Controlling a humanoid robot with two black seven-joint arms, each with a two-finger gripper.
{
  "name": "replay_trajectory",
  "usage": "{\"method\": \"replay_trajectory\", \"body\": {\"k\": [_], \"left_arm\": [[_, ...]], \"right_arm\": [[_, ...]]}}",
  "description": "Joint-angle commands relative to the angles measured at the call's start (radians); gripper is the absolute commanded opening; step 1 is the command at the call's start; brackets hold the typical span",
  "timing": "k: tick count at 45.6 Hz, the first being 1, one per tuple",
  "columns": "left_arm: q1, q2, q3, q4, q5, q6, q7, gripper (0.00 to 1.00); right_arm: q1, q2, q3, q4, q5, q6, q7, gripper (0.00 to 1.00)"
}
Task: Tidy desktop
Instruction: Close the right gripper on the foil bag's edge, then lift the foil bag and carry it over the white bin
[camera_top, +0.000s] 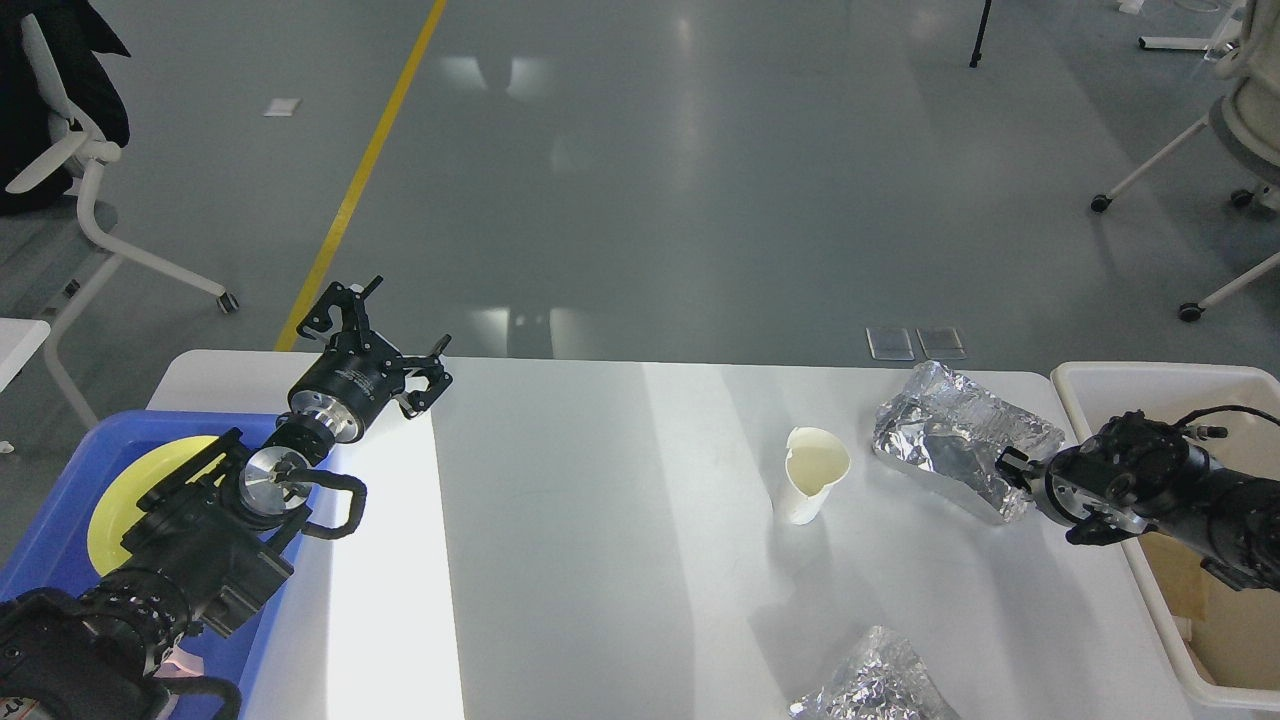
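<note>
The wide white tabletop (600, 560) looks smooth and faintly glossy. The crumpled silver foil bag (950, 440) is shiny and creased, like the foil wad (872, 685) at the near edge. The dented cream paper cup (812, 474) is matt. The blue tray (60, 520) looks like smooth plastic.

No readable text, labels or numbers anywhere.

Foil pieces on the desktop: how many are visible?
2. One crumpled foil piece lies far right beside the right gripper; another foil piece sits at the near edge, partly cut off.
</note>
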Motion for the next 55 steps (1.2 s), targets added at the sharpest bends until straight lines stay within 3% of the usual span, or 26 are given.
{"method": "replay_trajectory", "body": {"k": [1, 20, 26, 33, 40, 44, 55], "left_arm": [[0.0, -0.001, 0.0, 0.002, -0.001, 0.0, 0.0, 0.99], [0.0, -0.001, 0.0, 0.0, -0.001, 0.0, 0.0, 0.99], [0.0, -0.001, 0.0, 0.002, -0.001, 0.0, 0.0, 0.99], [0.0, 0.0, 0.0, 0.0, 0.0, 0.0, 0.0, 0.99], [0.0, -0.001, 0.0, 0.0, 0.0, 0.0, 0.0, 0.99], [0.0, 0.0, 0.0, 0.0, -0.001, 0.0, 0.0, 0.99], [0.0, 0.0, 0.0, 0.002, 0.0, 0.0, 0.0, 0.99]], "right_arm": [[0.0, 0.0, 0.0, 0.001, 0.0, 0.0, 0.0, 0.0], [0.087, -0.054, 0.0, 0.02, 0.0, 0.027, 0.0, 0.0], [0.315, -0.15, -0.011, 0.096, -0.002, 0.193, 0.0, 0.0], [0.619, -0.235, -0.015, 0.21, -0.003, 0.481, 0.0, 0.0], [0.947, -0.247, -0.089, 0.363, -0.003, 0.748, 0.003, 0.0], [1.093, -0.245, -0.141, 0.489, -0.002, 0.814, 0.008, 0.0], [1.278, -0.239, -0.184, 0.868, -0.002, 0.799, 0.006, 0.0]]}}
